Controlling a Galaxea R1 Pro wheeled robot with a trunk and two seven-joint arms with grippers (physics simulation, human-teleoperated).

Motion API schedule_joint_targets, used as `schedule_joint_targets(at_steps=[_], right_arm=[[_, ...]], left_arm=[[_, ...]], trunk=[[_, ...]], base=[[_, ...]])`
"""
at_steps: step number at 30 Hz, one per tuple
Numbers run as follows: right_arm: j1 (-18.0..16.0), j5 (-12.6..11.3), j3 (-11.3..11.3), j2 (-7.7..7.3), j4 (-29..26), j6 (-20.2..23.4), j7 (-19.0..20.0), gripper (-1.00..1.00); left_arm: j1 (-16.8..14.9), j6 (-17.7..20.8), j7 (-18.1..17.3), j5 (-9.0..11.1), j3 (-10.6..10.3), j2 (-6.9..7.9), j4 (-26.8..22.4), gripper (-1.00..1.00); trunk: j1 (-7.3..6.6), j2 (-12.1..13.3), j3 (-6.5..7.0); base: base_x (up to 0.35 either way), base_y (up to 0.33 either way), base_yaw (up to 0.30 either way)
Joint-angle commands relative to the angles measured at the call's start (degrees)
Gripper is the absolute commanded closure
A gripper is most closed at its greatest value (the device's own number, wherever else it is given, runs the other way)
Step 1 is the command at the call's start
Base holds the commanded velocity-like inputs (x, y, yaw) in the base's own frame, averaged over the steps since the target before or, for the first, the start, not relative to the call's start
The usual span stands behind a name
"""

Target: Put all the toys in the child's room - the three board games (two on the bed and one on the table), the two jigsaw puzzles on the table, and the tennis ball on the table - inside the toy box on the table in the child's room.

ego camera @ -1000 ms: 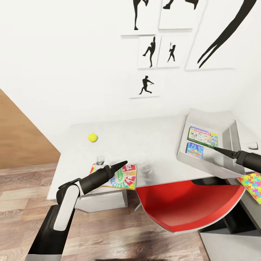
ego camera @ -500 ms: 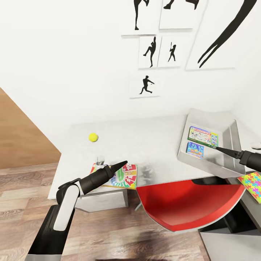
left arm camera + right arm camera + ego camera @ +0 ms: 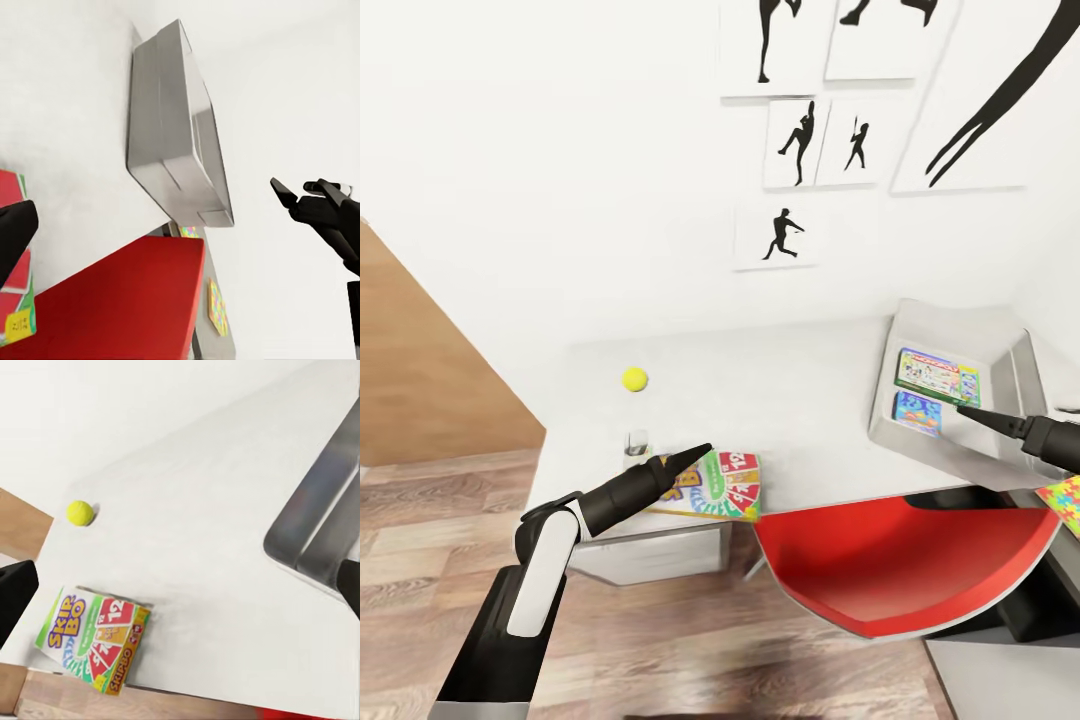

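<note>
The light grey toy box (image 3: 1000,345) stands on the table (image 3: 790,385) at the right, holding a white-green board game (image 3: 937,377) and a blue board game (image 3: 917,412) side by side. My right gripper (image 3: 961,408) hovers open just beside the blue one; its fingers (image 3: 15,592) frame the right wrist view. A yellow-green and red board game (image 3: 716,483) lies at the table's front edge, with my open left gripper (image 3: 704,449) just above its left part. The tennis ball (image 3: 634,379) rests further back on the left. One jigsaw puzzle (image 3: 1065,498) peeks in at the right edge.
A red chair (image 3: 900,565) is pushed under the table's front between my arms. A small clear glass (image 3: 637,442) stands near my left gripper. Black silhouette pictures (image 3: 778,236) hang on the white wall behind. Wood-plank floor (image 3: 420,560) lies to the left.
The whole picture has shifted a little to the right, so the camera has turned. Both arms hold their pose, and the right gripper sits slightly further in over the toy box.
</note>
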Motion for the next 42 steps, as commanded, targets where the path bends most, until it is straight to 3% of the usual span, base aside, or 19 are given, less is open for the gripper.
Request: schedule_joint_targets(at_steps=[1, 16, 27, 42], right_arm=[[-0.06, 0.17, -0.05, -0.01, -0.02, 0.26, 0.27, -1.00], [-0.05, 0.14, -0.03, 0.08, -0.05, 0.40, 0.27, -1.00], [0.09, 0.23, 0.03, 1.87, 0.01, 0.44, 0.34, -1.00], [0.20, 0.24, 0.24, 2.58, -1.89, 1.48, 0.66, -1.00]], left_arm=[[-0.04, 0.31, -0.07, 0.11, 0.06, -0.02, 0.00, -1.00], [-0.04, 0.32, -0.14, 0.11, 0.06, 0.03, -0.04, -1.00], [0.09, 0.32, -0.20, 0.11, 0.06, 0.16, -0.10, -1.00], [0.13, 0.32, -0.09, 0.11, 0.06, 0.19, -0.10, -1.00]], trunk=[[0.03, -0.10, -0.08], [0.03, -0.10, -0.08], [0.03, -0.10, -0.08], [0.03, -0.10, 0.21]], base=[[0.000, 0.239, 0.000], [0.000, 0.196, 0.000], [0.000, 0.035, 0.000], [0.000, 0.006, 0.000]])
